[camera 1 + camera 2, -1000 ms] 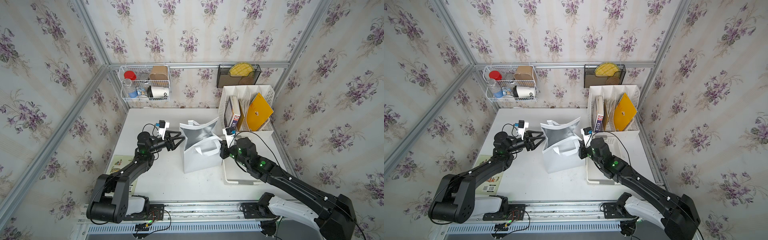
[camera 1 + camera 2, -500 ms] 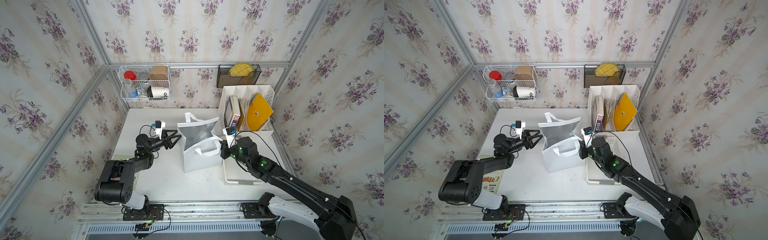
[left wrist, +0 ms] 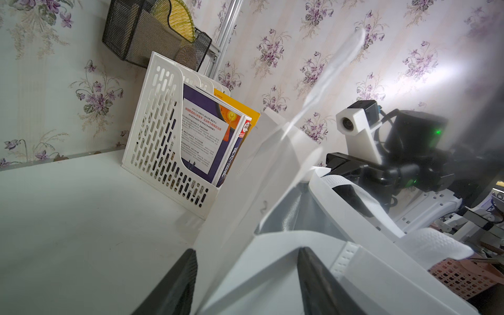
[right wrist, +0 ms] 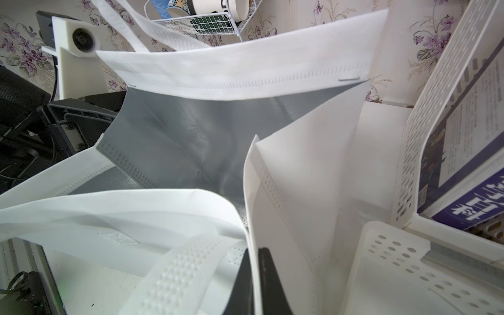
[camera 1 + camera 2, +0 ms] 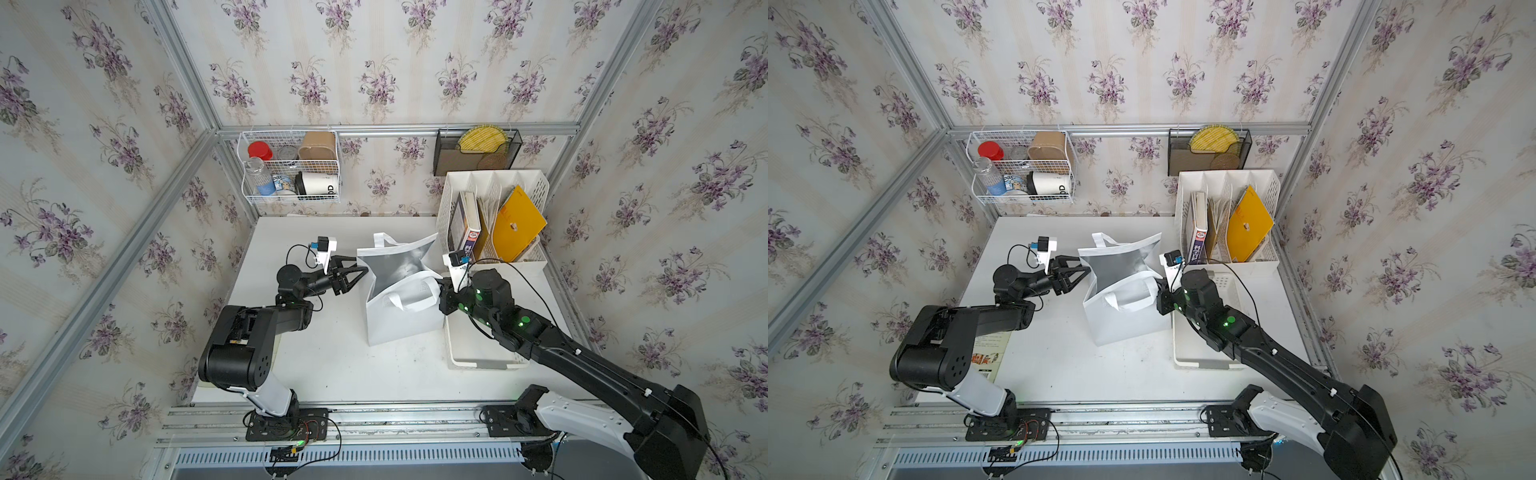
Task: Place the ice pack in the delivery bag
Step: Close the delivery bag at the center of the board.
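Note:
The delivery bag (image 5: pixel 399 320) (image 5: pixel 1125 324) stands upright mid-table, white outside, its mouth spread wide to show the silver lining (image 4: pixel 191 141). My left gripper (image 5: pixel 360 271) (image 5: pixel 1084 270) (image 3: pixel 246 253) is open, its two dark fingers straddling the bag's left rim corner (image 3: pixel 272 245). My right gripper (image 5: pixel 439 286) (image 5: pixel 1158 287) (image 4: pixel 252 253) is shut on the thin white rim at the bag's right side. One strap handle (image 5: pixel 409 297) droops over the near rim. The ice pack is not visible in any view.
A low white perforated tray (image 5: pixel 482 361) lies right of the bag, under my right arm. Behind it stands a white file rack (image 5: pixel 536 187) with books and a yellow folder. A wire basket (image 5: pixel 291 166) and a black mesh holder (image 5: pixel 473 153) hang on the back wall. A booklet (image 5: pixel 988 353) lies at the table's left edge.
The left arm has folded back toward its base while its gripper stays at the bag's left rim, jaws a little narrower. The bag's mouth has spread wider. The right gripper has not moved.

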`<state>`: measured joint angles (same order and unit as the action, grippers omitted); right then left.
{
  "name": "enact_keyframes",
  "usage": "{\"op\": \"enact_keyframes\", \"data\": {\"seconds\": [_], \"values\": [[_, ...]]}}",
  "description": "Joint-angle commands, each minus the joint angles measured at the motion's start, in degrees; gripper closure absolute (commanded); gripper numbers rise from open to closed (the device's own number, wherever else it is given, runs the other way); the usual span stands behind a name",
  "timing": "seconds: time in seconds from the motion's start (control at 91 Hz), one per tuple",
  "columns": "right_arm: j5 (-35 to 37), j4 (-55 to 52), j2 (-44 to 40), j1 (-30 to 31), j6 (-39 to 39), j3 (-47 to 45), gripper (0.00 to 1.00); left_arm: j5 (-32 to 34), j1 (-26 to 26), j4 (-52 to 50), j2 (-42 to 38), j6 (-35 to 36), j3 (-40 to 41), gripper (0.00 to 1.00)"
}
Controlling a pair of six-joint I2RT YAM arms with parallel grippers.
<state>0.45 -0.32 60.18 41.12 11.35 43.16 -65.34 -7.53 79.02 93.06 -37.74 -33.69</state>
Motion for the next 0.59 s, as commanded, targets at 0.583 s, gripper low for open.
{"op": "enact_keyframes", "data": {"seconds": [0.583], "values": [[0.6, 0.2, 9.0, -0.3, 8.3, 8.5, 0.99, 8.9, -6.9, -20.2, -28.2, 9.3, 15.0, 0.7]]}}
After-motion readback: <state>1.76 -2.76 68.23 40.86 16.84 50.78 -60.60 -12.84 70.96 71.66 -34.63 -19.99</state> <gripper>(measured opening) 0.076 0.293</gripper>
